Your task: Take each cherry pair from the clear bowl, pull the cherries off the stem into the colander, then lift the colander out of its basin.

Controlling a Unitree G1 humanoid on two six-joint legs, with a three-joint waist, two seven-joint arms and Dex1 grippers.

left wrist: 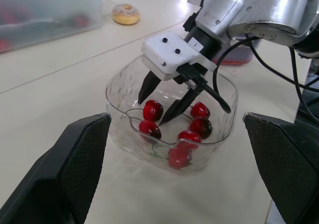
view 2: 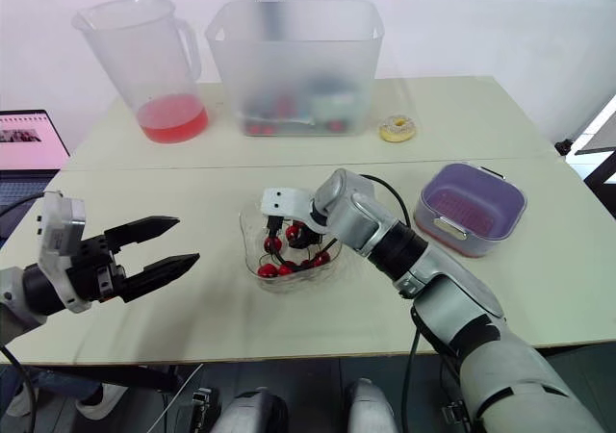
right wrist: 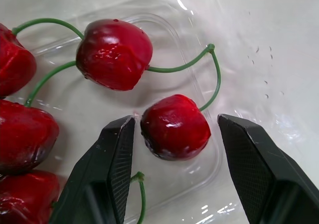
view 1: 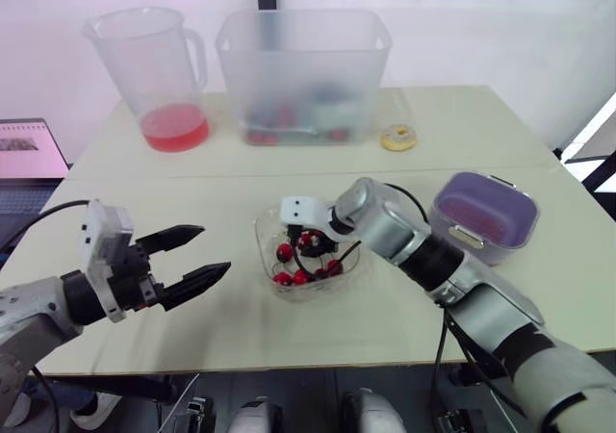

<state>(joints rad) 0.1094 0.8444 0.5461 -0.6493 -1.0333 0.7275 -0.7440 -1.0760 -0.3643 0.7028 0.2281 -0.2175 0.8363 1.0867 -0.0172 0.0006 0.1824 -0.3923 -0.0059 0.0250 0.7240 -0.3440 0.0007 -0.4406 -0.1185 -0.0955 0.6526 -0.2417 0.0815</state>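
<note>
1. Black-fingered left hand hovers over the pale desk, left of the bowl. The forearm is level, the fingers are spread wide, and it holds nothing.
2. Clear plastic bowl at mid-desk holds the glossy red cherry pairs. They look light, slick and easily bruised, on thin bendy green stems.
3. Right hand dips steeply into the bowl, its fingers apart on either side of one cherry. A gentle pinch across the fruit's middle seems safest.
4. Purple colander in its basin sits well to the right.

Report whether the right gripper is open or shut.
Open: fingers of the right gripper stand spread either side of a cherry in the clear bowl.
</note>
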